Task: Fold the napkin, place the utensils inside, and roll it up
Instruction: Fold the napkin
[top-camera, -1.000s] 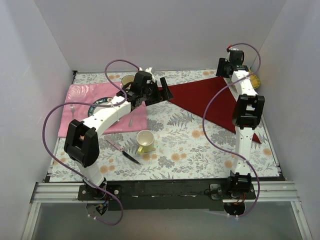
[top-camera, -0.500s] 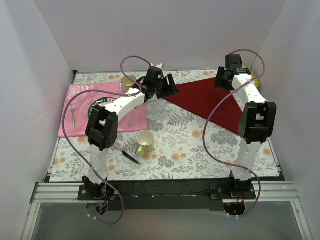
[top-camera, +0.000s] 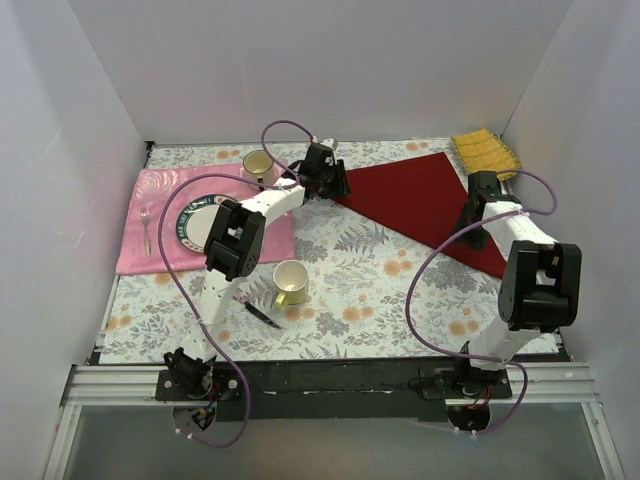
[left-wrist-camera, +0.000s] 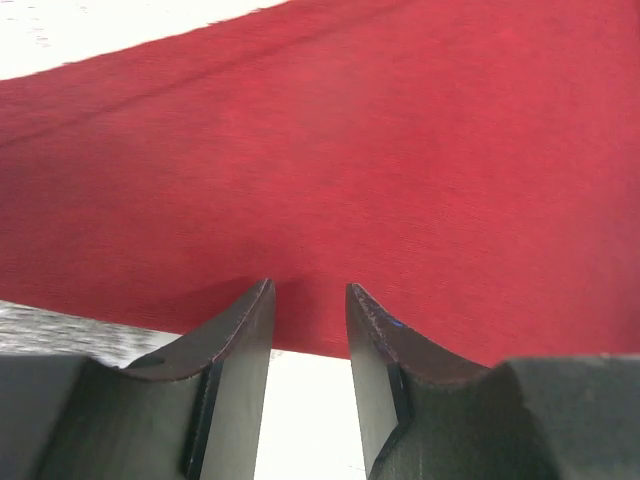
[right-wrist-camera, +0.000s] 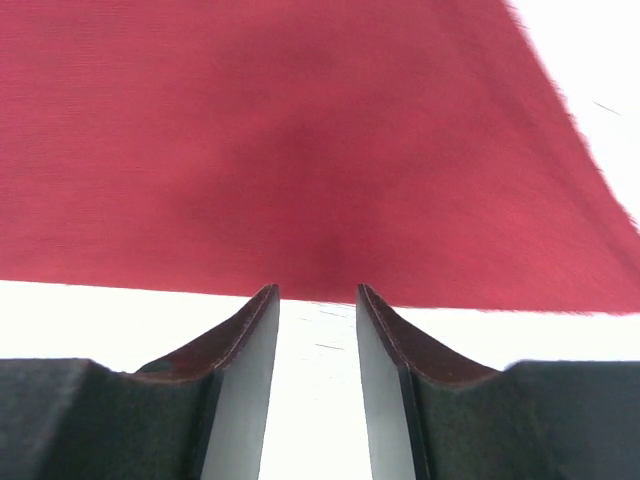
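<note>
- White links with boxy black joints are seen on the left arm (top-camera: 275, 198) and the right arm (top-camera: 497, 335).
- Purple cables (top-camera: 409, 292) are looped along both.
- Fingers (left-wrist-camera: 232, 370) are dark grey and straight.

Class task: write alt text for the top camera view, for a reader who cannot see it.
A robot's left hand and right hand sit at opposite sides of a maroon napkin on a floral table. To its left lie a pink cloth, plate, cup and knife; a yellow cloth sits far right.
</note>
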